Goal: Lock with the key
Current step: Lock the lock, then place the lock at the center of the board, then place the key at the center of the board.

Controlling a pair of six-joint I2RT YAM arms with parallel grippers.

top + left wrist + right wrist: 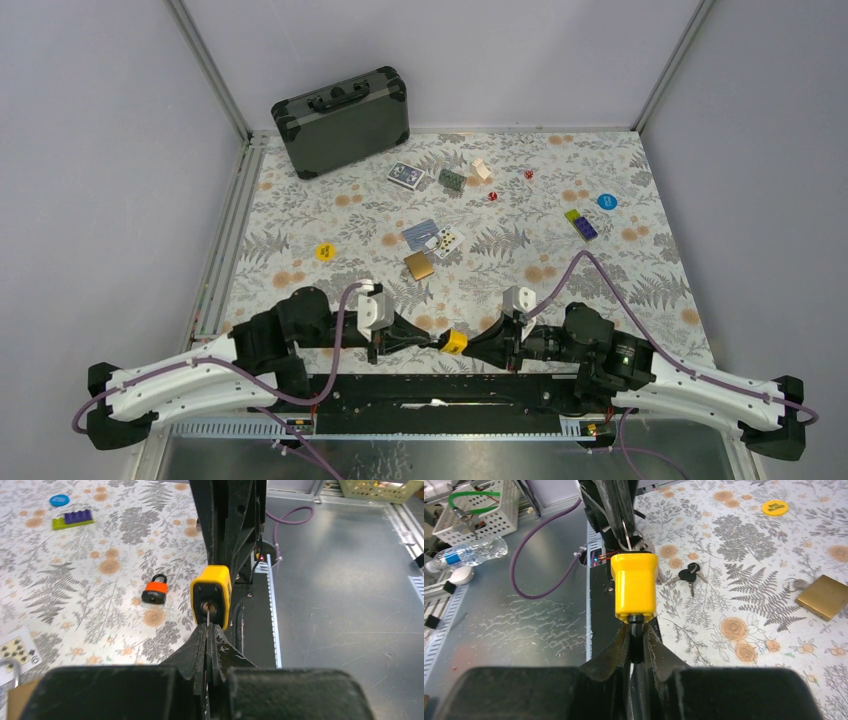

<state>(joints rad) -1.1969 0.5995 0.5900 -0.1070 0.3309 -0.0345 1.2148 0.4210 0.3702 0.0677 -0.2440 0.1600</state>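
Note:
A yellow padlock (455, 342) hangs in the air between both grippers at the table's near edge. My right gripper (637, 628) is shut on its black shackle and holds the yellow body (634, 582) out in front. My left gripper (208, 625) is shut on a thin metal key (208, 615) whose blade sits in the keyhole on the padlock's face (211, 596). In the top view my left gripper (434, 341) and right gripper (474, 345) meet at the lock.
A small orange padlock (155, 590) lies on the floral cloth. Black keys (689, 574) and a brass block (822, 596) lie nearby. A dark case (342, 120), cards, a yellow chip (324, 252), a blue chip (607, 201) and bricks (581, 223) lie farther back.

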